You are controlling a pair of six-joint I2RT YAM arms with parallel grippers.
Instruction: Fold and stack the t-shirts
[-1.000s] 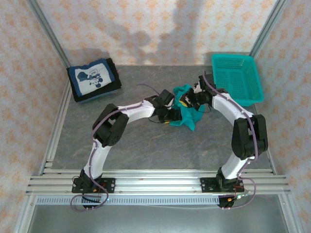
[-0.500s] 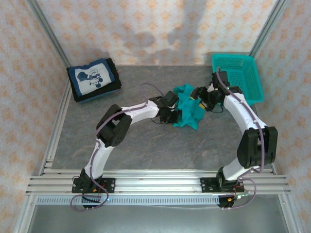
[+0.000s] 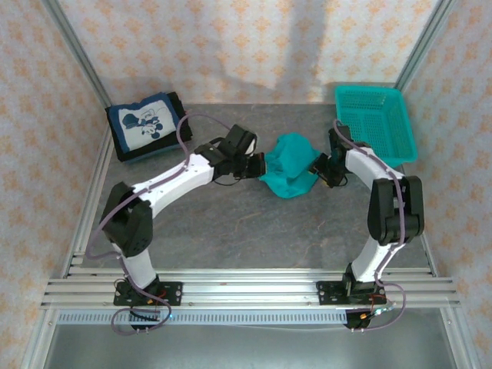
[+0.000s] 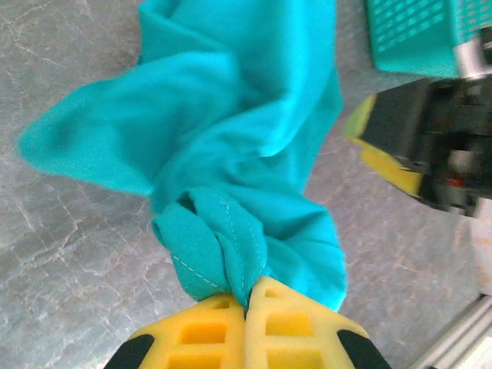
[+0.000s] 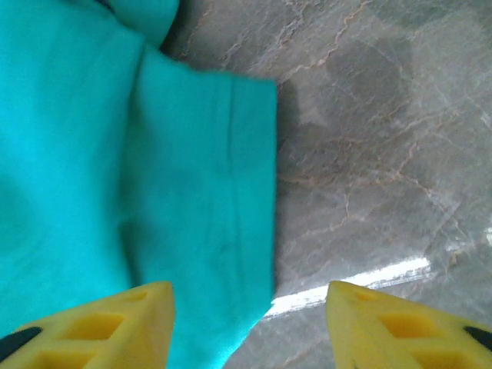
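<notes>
The right hand (image 4: 374, 144) is blurred and cropped.

Overhead and close wrist views share teal t-shirt (image 3: 288, 175)

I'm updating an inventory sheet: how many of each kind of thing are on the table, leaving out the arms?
Loose t-shirts: 1, the teal t-shirt
Folded piles: 1, topped by the navy printed t-shirt
Baskets: 1, the teal mesh basket
Total: 3
</notes>
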